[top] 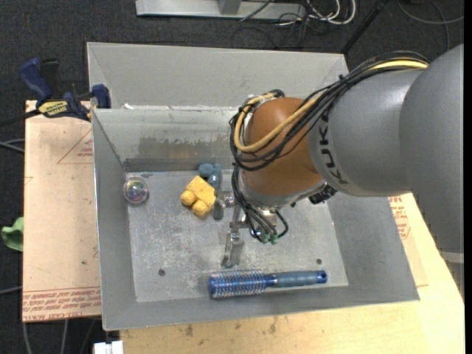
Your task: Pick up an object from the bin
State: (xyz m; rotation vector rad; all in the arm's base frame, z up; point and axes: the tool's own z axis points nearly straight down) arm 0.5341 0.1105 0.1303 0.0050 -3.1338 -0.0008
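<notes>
A blue hairbrush (267, 282) lies flat along the bin's (147, 271) near edge, bristle head to the left (handle pointing right). A chunky yellow toy (198, 195) sits towards the back wall, with a shiny round ball (136, 190) farther left.

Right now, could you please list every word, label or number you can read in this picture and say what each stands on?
"KU": black letters on the grey arm, just right of the orange cover; the rest of the word curves out of sight.
Blue hairbrush, yellow toy and shiny round thing: no lettering that can be read.
</notes>
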